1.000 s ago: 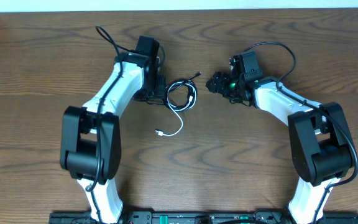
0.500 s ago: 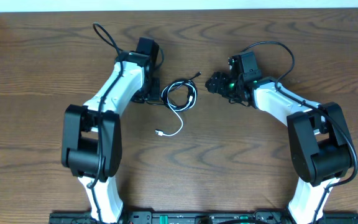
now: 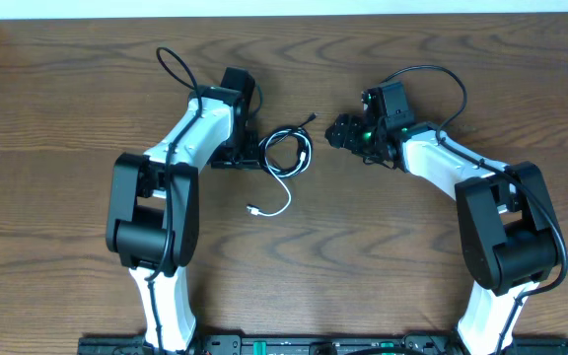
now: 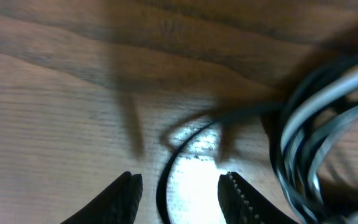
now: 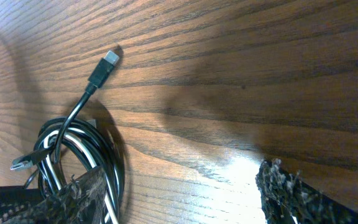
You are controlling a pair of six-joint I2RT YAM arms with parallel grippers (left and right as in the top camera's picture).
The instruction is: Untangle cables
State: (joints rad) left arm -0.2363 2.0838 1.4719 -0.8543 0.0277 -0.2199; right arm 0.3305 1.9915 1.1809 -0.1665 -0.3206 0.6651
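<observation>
The untangling looks barely begun: the cables lie wound together in one small coil on the surface between the two arms, black and white loops lying over one another. Only three ends are free of the bundle, the white cable trailing out toward the near side with its plug lying loose, the black cable poking its plug away from the coil on the far side, and a black strand running out to the left end effector. Nothing is lifted or pulled apart yet, so by my reading nearly all the separating is left. The left end effector sits low at the coil's left edge with its fingers spread, and a single black strand runs up between them without being pinched. The right end effector hangs just to the right of the coil, spread wide and holding nothing. Whether the cords are truly knotted or merely looped cannot be told, since the crossings are too small from overhead and blurred in the left wrist view; the right wrist view cuts off the coil's lower part behind its own finger
</observation>
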